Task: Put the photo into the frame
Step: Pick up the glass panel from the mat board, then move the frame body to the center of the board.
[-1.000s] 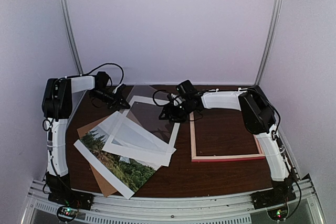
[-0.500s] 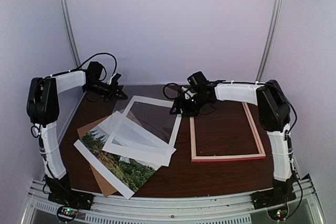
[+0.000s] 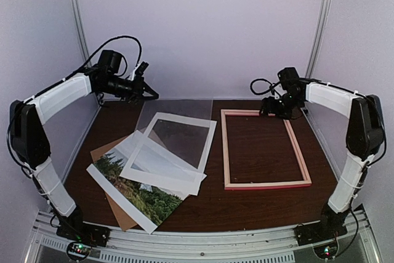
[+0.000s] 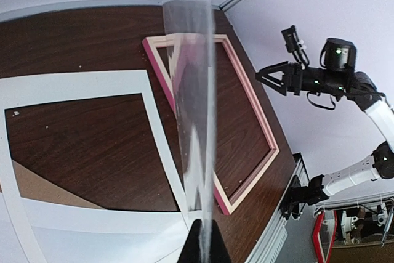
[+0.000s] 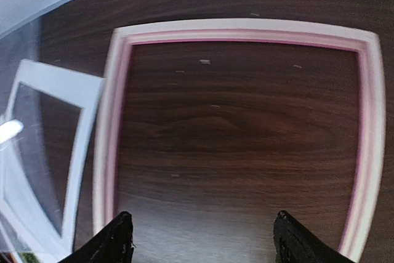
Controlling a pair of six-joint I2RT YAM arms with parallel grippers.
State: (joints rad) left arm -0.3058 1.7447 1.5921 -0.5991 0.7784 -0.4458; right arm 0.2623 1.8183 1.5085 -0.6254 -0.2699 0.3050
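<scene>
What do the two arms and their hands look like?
The left arm and right arm have white shells over black joints, with thin black cables looping near the wrists. The left hand and right hand are black, each with two pointed fingers.

The frame (image 3: 224, 152) is laid flat right of centre on the dark table (image 3: 209, 210), and the right gripper (image 3: 266, 106) is raised over its upper edge. At lower left the photo (image 3: 138, 198) is overlapped by a white mat (image 3: 183, 118) (a brown board (image 3: 103, 150) shows beneath). A clear sheet (image 3: 178, 106) is held by the left gripper (image 3: 148, 93) at upper left.
</scene>
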